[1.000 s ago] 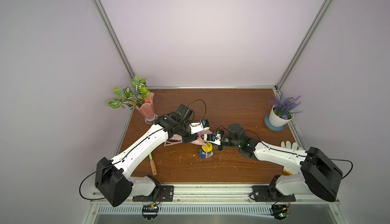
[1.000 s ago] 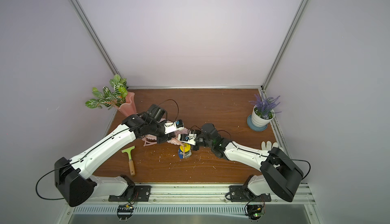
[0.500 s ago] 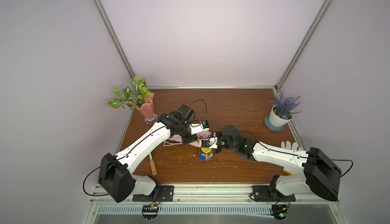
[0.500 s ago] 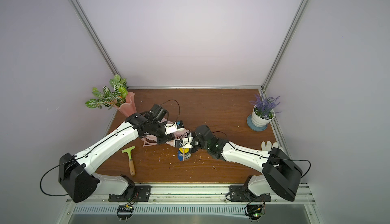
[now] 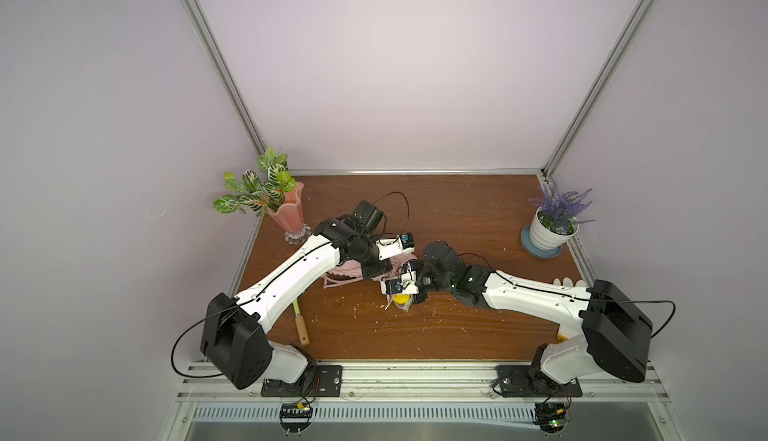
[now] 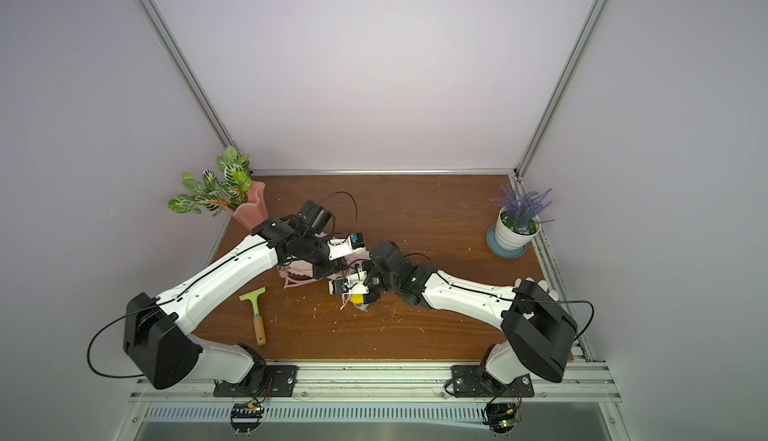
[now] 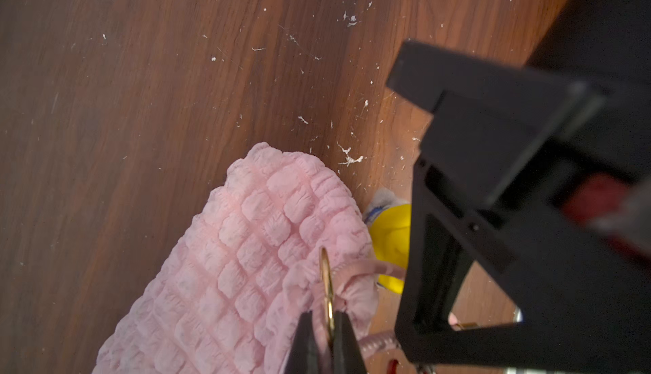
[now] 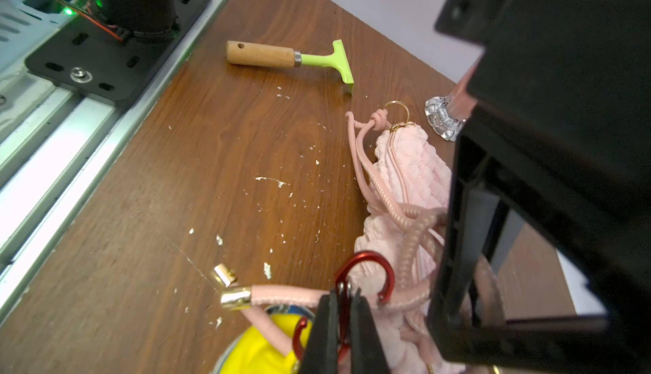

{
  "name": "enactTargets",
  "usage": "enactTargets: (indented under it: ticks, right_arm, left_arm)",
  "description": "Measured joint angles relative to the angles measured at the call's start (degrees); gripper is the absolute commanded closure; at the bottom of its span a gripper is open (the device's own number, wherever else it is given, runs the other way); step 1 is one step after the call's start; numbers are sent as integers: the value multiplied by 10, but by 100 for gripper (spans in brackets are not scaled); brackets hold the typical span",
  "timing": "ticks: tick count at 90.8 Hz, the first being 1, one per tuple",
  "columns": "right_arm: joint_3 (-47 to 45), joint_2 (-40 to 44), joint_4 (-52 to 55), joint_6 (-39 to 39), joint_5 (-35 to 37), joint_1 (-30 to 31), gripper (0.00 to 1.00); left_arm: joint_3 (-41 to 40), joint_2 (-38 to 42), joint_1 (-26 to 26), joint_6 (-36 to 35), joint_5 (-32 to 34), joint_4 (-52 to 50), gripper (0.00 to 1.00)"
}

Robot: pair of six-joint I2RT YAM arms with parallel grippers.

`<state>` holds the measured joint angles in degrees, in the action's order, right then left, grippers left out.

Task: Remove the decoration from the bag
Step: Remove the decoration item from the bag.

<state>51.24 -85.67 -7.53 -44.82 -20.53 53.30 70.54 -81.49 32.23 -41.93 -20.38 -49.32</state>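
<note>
Right gripper clamped on the red metal carabiner clasp of the small yellow-and-blue toy figurine decoration; left gripper pinching the gold ring of the soft pale-pink quilted bag, which lies on the brown wooden table just beside the decoration. Best practice: brace the ring while the clasp is worked off sideways, not yanked.

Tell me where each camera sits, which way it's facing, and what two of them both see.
Top views: above the front rail, facing down at the table; left arm and right arm show.
Left wrist: left arm, facing down at the bag; left gripper shut on its gold ring.
Right wrist: right arm, facing the scraper; right gripper shut on the red carabiner.
Shared: both wrist views show the bag and yellow decoration.
</note>
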Motion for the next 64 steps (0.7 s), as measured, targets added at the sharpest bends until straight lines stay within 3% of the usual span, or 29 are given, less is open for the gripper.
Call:
enactTargets:
  ticks: [28, 64]
  right_arm:
    - [-28, 29, -19, 44, 3, -10, 100]
    - [-68, 57, -55, 136, -48, -92, 100]
  left_arm:
    - [-1, -3, -3, -18, 39, 10, 100]
    - [-1, -3, -14, -15, 9, 21, 100]
